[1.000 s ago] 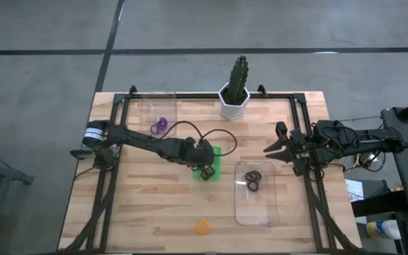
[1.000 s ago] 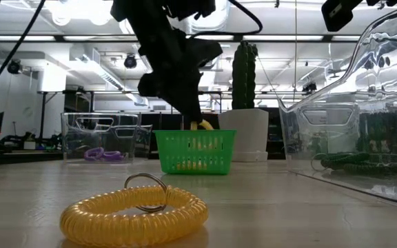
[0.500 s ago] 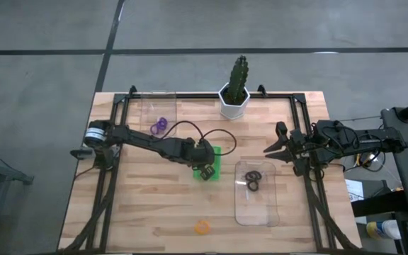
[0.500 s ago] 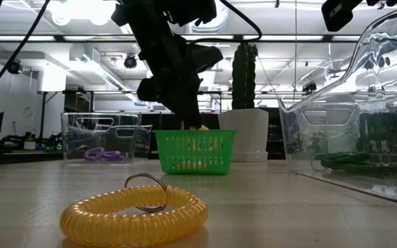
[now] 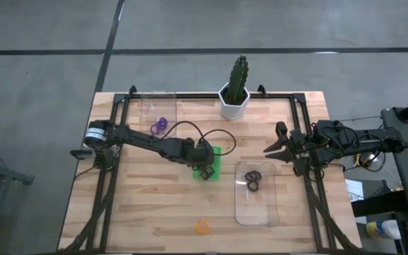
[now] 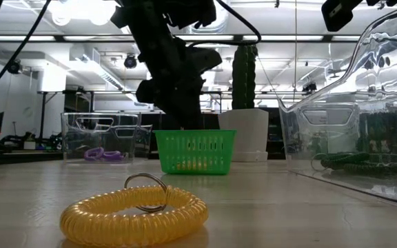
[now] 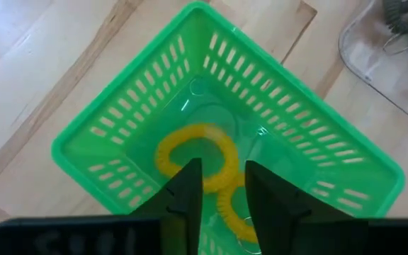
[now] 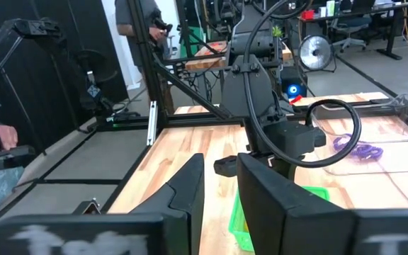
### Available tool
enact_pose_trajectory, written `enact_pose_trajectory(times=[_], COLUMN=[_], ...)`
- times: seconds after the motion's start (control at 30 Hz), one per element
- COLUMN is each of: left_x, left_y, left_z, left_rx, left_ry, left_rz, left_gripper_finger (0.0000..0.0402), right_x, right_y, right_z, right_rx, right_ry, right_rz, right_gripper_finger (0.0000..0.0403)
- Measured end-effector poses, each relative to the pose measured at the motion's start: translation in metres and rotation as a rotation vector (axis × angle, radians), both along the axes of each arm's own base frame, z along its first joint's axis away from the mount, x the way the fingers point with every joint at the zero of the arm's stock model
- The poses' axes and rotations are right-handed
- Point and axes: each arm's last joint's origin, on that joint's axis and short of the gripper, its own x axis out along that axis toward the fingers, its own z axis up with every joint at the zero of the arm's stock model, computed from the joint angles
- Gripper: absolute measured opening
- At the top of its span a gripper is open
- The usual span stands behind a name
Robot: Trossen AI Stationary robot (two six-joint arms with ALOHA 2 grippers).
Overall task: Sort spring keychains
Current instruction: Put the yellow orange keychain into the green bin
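Observation:
My left gripper (image 5: 205, 171) (image 7: 223, 180) hangs open over the green basket (image 5: 216, 161) (image 6: 195, 151), fingers pointing down into it and touching nothing. Two orange-yellow spring keychains (image 7: 195, 153) lie on the basket's floor. Another orange keychain (image 5: 202, 227) (image 6: 134, 215) lies flat on the table near its near edge. Purple keychains (image 5: 160, 125) (image 6: 103, 153) sit in a clear tray at far left. Black keychains (image 5: 252, 180) (image 6: 353, 164) lie in a clear tray to the right. My right gripper (image 5: 270, 149) (image 8: 220, 185) waits open at the right side.
A cactus in a white pot (image 5: 235, 93) stands at the table's far edge, behind the basket. The black frame rails (image 5: 112, 177) run along the table's left and right sides. Bare wood lies between the basket and the near edge, around the lone orange keychain.
An orange keychain that showed at my left gripper's fingertips just above the basket's rim has dropped down into the basket and no longer shows above the rim. The left arm has stayed over the basket, and the right arm has kept still.

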Motion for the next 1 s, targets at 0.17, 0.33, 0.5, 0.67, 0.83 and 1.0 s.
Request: enact_pose_trajectory(times=[0.17,0.33,0.5,0.67,0.83,1.0], left_x=[0.000,0.000,-0.009,-0.026,-0.040,-0.052], left_y=[0.000,-0.002,-0.010,-0.032,-0.063,-0.089], left_z=[0.001,0.025,0.062,0.080,0.076,0.059], left_rx=[0.000,-0.043,-0.094,-0.076,-0.080,-0.136], left_ry=[-0.002,-0.050,-0.135,-0.150,-0.071,-0.023], left_rz=[-0.003,-0.093,-0.157,-0.263,-0.351,-0.345], left_gripper_finger=[0.0124,0.0128,0.0128,0.0128,0.0128,0.0128], right_x=[0.000,0.000,0.000,0.000,0.000,0.000], right_y=[0.000,0.000,0.000,0.000,0.000,0.000], right_z=[0.000,0.000,0.000,0.000,0.000,0.000], right_rx=[0.000,0.000,-0.015,-0.029,-0.032,-0.033], right_ry=[0.000,0.000,-0.003,-0.007,-0.007,-0.007], right_rz=[0.000,0.000,0.002,0.005,0.011,0.011], right_gripper_finger=[0.0069,0.0070,0.0078,0.0084,0.0081,0.0072])
